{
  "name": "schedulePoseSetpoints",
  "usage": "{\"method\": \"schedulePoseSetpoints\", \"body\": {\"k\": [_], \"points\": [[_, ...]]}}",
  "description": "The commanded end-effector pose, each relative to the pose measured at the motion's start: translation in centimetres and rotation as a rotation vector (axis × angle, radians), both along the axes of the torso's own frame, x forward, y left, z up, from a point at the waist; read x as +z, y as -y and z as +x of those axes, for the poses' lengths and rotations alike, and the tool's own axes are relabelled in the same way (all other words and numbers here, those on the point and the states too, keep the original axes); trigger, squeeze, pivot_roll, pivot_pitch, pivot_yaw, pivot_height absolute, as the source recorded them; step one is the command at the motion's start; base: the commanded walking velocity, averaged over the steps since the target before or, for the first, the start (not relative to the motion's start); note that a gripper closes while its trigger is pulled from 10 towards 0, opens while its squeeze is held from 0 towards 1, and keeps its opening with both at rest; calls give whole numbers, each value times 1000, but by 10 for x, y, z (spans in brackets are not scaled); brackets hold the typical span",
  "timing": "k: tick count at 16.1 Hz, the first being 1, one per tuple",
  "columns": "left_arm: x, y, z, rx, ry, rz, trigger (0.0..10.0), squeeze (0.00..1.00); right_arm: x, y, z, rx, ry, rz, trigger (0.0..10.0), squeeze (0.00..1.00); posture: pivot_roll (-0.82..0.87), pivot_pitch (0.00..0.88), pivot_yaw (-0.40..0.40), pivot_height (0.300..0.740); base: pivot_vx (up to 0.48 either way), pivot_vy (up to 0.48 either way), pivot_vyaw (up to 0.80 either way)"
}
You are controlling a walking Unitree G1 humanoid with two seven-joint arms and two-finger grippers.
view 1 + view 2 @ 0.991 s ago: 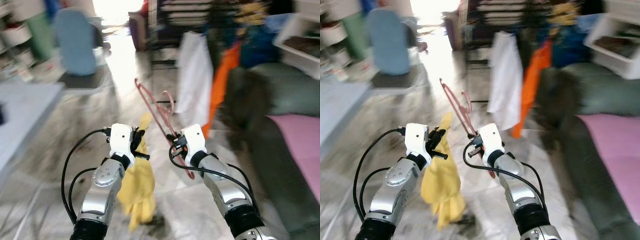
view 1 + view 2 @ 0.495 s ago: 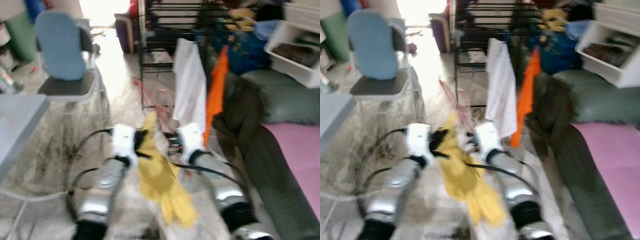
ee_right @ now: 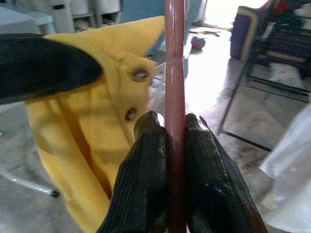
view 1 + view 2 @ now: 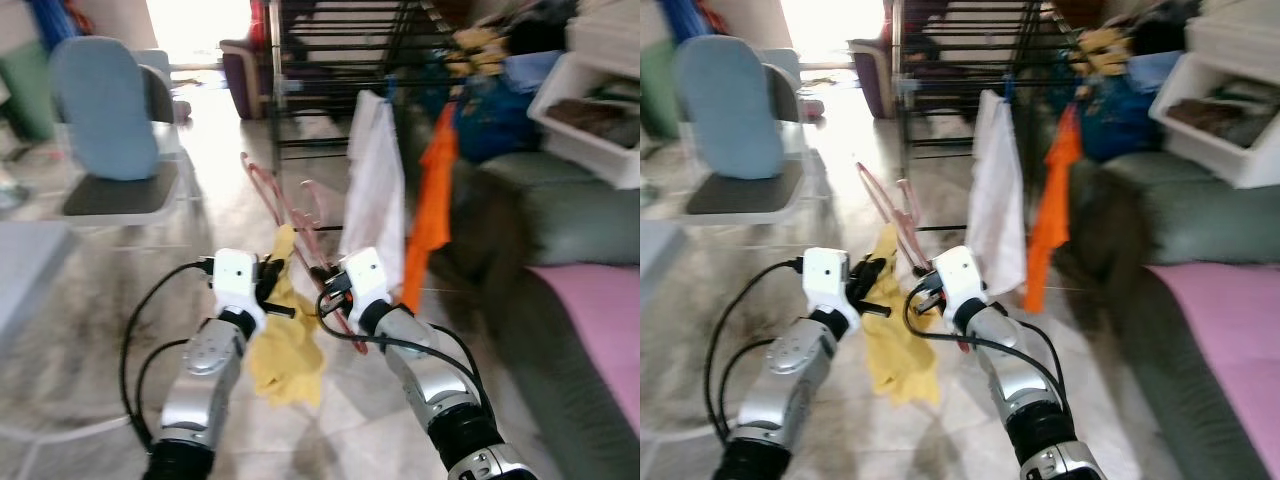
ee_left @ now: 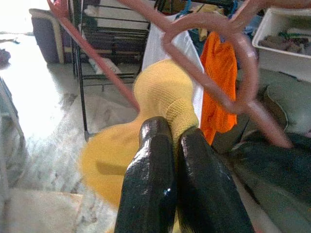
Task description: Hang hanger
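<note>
At 12 o'clock stands the drying rack (image 4: 330,60); my right hand (image 4: 335,292) clamps the pink hanger (image 4: 290,215), my left hand (image 4: 275,290) pinches the yellow garment (image 4: 285,345), keeping both ready for hanging.

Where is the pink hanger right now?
The pink hanger is clamped in the right gripper, sticking up beside the yellow garment, in front of the drying rack.

Home living area: black drying rack (image 4: 340,60) with white and orange clothes ahead of the grippers, blue-backed chair (image 4: 105,120), grey sofa (image 4: 570,220), tiled floor (image 4: 90,300).
</note>
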State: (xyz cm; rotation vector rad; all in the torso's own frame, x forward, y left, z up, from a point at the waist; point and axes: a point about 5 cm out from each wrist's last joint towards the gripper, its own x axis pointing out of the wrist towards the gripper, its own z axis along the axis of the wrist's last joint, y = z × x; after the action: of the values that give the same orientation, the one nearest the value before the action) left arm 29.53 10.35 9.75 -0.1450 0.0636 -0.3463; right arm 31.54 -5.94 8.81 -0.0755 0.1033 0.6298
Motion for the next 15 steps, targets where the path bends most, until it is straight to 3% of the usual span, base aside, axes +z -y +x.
{"method": "schedulePoseSetpoints", "body": {"k": [1,8,13,15], "points": [[9,8,0,-33,29,-22,10000,0,2,11,3,-24,16,-17,10000,0,-84,0,25,740,0,0,0],[9,9,-2,-70,29,-18,10000,0,0,10,3,-23,5,-21,10000,0,-83,0,23,740,0,360,0],[12,16,-4,-116,51,6,10000,0,1,10,4,-24,10,-24,10000,0,-85,0,26,740,0,480,-594],[12,17,-5,-128,54,17,10000,0,1,10,3,-26,11,-22,10000,0,-87,0,26,740,0,480,0]]}}
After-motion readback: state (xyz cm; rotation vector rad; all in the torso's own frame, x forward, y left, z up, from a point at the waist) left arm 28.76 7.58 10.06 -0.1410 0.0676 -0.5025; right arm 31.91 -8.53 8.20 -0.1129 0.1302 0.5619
